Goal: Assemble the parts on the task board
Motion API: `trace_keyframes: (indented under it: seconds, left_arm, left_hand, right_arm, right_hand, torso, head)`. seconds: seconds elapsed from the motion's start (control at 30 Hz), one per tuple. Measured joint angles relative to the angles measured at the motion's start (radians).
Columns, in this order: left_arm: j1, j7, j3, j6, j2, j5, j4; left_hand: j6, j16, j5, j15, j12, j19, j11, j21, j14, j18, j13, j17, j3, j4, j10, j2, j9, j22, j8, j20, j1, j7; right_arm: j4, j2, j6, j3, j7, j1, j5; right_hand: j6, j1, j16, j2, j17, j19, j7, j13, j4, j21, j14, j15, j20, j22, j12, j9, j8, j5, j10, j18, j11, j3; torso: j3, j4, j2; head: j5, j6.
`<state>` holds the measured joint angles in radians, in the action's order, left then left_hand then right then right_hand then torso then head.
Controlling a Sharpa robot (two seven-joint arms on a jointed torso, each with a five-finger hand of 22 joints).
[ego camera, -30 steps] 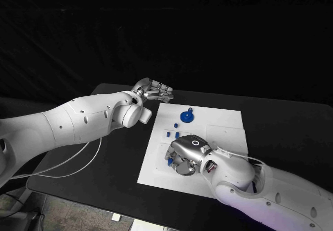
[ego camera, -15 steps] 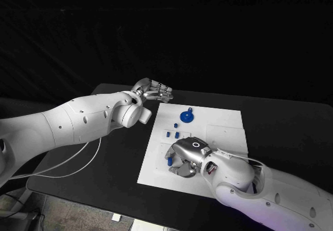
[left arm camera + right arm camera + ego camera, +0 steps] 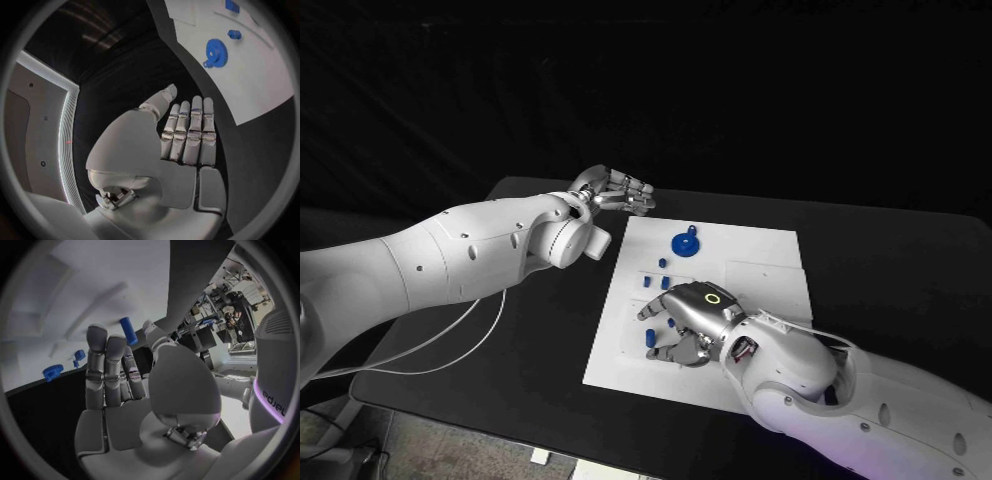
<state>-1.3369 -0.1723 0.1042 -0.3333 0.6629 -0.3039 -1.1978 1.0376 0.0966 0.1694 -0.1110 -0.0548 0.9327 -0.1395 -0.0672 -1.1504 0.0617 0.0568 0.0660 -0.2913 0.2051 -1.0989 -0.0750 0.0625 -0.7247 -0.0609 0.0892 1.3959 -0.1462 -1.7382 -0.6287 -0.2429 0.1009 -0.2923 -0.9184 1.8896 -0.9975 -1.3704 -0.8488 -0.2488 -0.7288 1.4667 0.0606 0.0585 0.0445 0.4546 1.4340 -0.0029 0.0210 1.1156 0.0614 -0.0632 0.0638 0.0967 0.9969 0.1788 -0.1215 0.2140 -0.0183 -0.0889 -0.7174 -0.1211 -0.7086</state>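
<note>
Both hands were found holding nothing, left hand (image 3: 620, 188) beside the white board (image 3: 759, 255), right hand (image 3: 687, 322) spread over its blue parts (image 3: 655, 281).

A black table (image 3: 891, 260) stands against a dark backdrop (image 3: 733, 90).

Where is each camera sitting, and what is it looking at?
Head view: sits on the robot's head, looks down at the black table and white task board; both white arms, left hand and right hand show.
Left wrist view: sits behind the left hand, looks past its straight fingers at the board.
Right wrist view: sits behind the right hand, faces the board, a small blue peg by its fingertips.
Shared: the round blue gear appears in all three.
</note>
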Motion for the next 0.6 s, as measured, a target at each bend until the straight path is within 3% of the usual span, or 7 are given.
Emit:
trace_keyframes:
  seconds: [0.1, 0.17, 0.27, 0.33, 0.37, 0.5, 0.6]
  left_arm:
    - [0.000, 0.000, 0.000, 0.000, 0.000, 0.000, 0.001]
    - [0.000, 0.001, 0.000, 0.001, 0.000, 0.000, 0.003]
    - [0.000, 0.001, 0.001, 0.001, 0.001, 0.000, 0.004]
    - [0.001, 0.001, 0.001, 0.001, 0.002, 0.000, 0.004]
    - [0.001, 0.001, 0.001, 0.002, 0.003, 0.000, 0.005]
    - [0.002, -0.002, 0.002, 0.003, 0.012, 0.001, 0.007]
    - [0.003, -0.008, 0.002, 0.004, 0.018, 0.003, 0.007]
  left_hand:
    - [0.000, 0.000, 0.000, 0.000, 0.000, 0.000, 0.000, 0.000, 0.000, 0.000, 0.000, 0.000, 0.000, 0.000, 0.000, 0.000, 0.000, 0.000, 0.000, 0.000, 0.000, 0.000]
    - [0.000, 0.000, 0.000, 0.000, 0.000, 0.000, 0.000, 0.000, 0.000, 0.000, 0.000, 0.000, 0.000, 0.000, 0.000, 0.000, 0.000, 0.000, 0.000, 0.000, 0.000, 0.000]
    - [0.000, 0.000, 0.000, 0.000, 0.000, 0.000, 0.000, 0.000, 0.000, 0.000, 0.000, 0.000, 0.000, 0.000, 0.000, 0.000, 0.000, 0.000, 0.000, 0.000, 0.000, 0.000]
    - [0.000, 0.000, 0.000, 0.000, 0.000, 0.000, 0.000, 0.000, 0.000, 0.000, 0.000, 0.001, 0.002, -0.002, 0.000, 0.000, 0.000, 0.000, 0.000, 0.000, 0.000, 0.000]
    - [0.000, 0.000, 0.000, 0.000, 0.000, 0.000, 0.000, 0.000, 0.000, 0.000, 0.000, 0.001, 0.002, -0.002, 0.000, 0.000, 0.000, 0.000, 0.000, 0.000, 0.000, 0.000]
    - [0.000, -0.003, 0.000, -0.004, 0.000, 0.000, 0.000, 0.000, 0.004, 0.000, 0.000, 0.001, 0.005, -0.005, 0.000, 0.000, 0.000, 0.007, 0.000, 0.000, 0.000, 0.000]
    - [0.000, -0.006, 0.000, -0.004, 0.000, 0.001, 0.004, 0.000, 0.004, 0.000, 0.000, 0.001, 0.009, -0.009, -0.004, 0.005, 0.000, 0.021, 0.000, 0.001, -0.005, 0.000]
  right_arm:
    - [-0.017, -0.017, -0.021, 0.012, 0.001, 0.001, -0.011]
    - [-0.031, -0.035, -0.033, 0.031, 0.004, 0.001, -0.025]
    - [-0.046, -0.069, -0.048, 0.071, 0.007, 0.000, -0.061]
    - [-0.051, -0.091, -0.053, 0.094, 0.009, 0.000, -0.089]
    - [-0.055, -0.110, -0.055, 0.111, 0.011, 0.000, -0.110]
    - [-0.058, -0.180, -0.053, 0.158, 0.015, -0.006, -0.193]
    - [-0.055, -0.239, -0.040, 0.176, 0.015, -0.018, -0.274]
  right_hand:
    - [0.013, 0.000, 0.000, 0.000, 0.001, 0.000, -0.001, 0.000, 0.004, 0.000, 0.000, 0.000, 0.000, -0.005, 0.000, 0.001, 0.000, 0.000, 0.002, 0.000, 0.002, -0.004]
    - [0.010, 0.001, 0.000, 0.001, 0.004, 0.000, 0.002, 0.000, 0.004, 0.000, 0.000, 0.000, 0.000, -0.009, 0.000, 0.001, 0.000, 0.000, 0.028, 0.000, 0.009, -0.004]
    - [-0.020, 0.026, 0.000, 0.042, 0.007, 0.000, 0.029, 0.000, -0.007, 0.018, 0.004, -0.011, 0.001, -0.008, 0.000, 0.001, 0.000, 0.000, 0.126, 0.000, 0.036, 0.008]
    - [-0.053, 0.054, -0.001, 0.070, 0.009, 0.001, 0.044, 0.001, -0.005, 0.031, 0.007, -0.027, 0.014, -0.004, 0.000, 0.001, 0.000, 0.008, 0.215, 0.003, 0.055, 0.027]
    - [-0.068, 0.061, -0.001, 0.077, 0.009, 0.001, 0.050, 0.002, -0.007, 0.035, 0.009, -0.031, 0.022, -0.002, 0.000, 0.001, 0.000, 0.008, 0.244, 0.003, 0.061, 0.039]
    - [-0.127, 0.082, -0.001, 0.084, 0.011, -0.002, 0.034, 0.011, -0.003, 0.053, 0.010, -0.050, 0.046, 0.007, 0.001, -0.004, 0.000, -0.004, 0.350, -0.027, 0.093, 0.067]
    - [-0.166, 0.095, -0.001, 0.098, 0.011, -0.004, 0.018, 0.040, -0.004, 0.064, 0.011, -0.068, 0.061, 0.011, 0.027, -0.010, 0.003, -0.004, 0.441, -0.041, 0.118, 0.067]
  torso:
    - [0.0000, 0.0010, 0.000]
    - [0.0002, 0.0016, 0.000]
    - [0.0004, 0.0028, 0.000]
    - [0.0004, 0.0040, 0.001]
    - [0.0004, 0.0055, 0.001]
    - [0.0004, 0.0114, 0.003]
    - [0.0002, 0.0159, 0.004]
  head:
    - [0.006, 0.003]
    - [0.011, 0.006]
    - [0.019, 0.011]
    - [0.024, 0.014]
    - [0.027, 0.016]
    - [0.042, 0.023]
    - [0.057, 0.030]
